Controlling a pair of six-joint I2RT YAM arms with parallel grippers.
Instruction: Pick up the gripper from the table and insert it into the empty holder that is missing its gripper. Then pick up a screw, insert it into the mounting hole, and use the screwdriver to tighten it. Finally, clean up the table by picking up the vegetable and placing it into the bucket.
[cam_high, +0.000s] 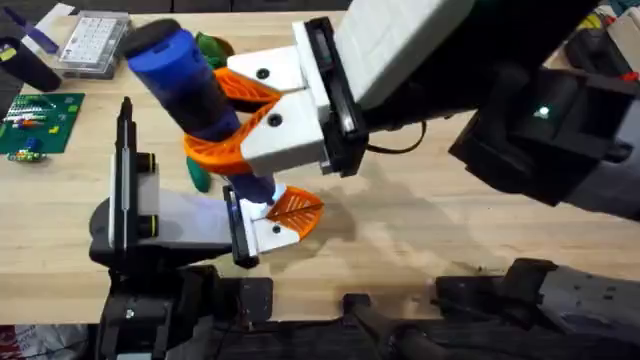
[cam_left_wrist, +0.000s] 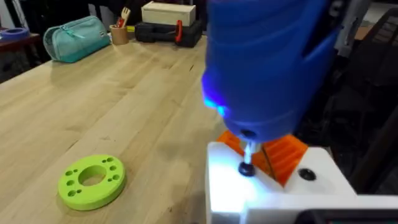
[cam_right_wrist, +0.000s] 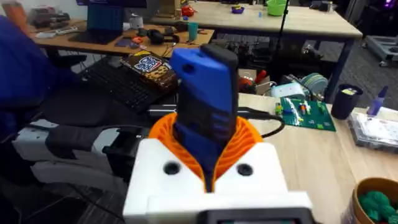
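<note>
While the right gripper (cam_high: 235, 115) clamps the screwdriver (cam_high: 180, 75), its bit sits on a screw (cam_left_wrist: 247, 168) in the holder (cam_left_wrist: 267, 186), whose orange gripper (cam_high: 295, 208) is already fitted. Tightening looks underway. The vegetable (cam_right_wrist: 378, 203) already lies in the bucket (cam_right_wrist: 359, 190).

Screwdriver (cam_high: 185, 85) tip-down on the holder (cam_high: 262, 232), the gripper (cam_high: 296, 208) just right of it.

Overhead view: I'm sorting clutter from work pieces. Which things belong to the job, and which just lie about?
Job: screwdriver, right gripper, small orange gripper, holder, screw, bucket.
Lying about: green ring, circuit board, parts box, teal pouch.
</note>
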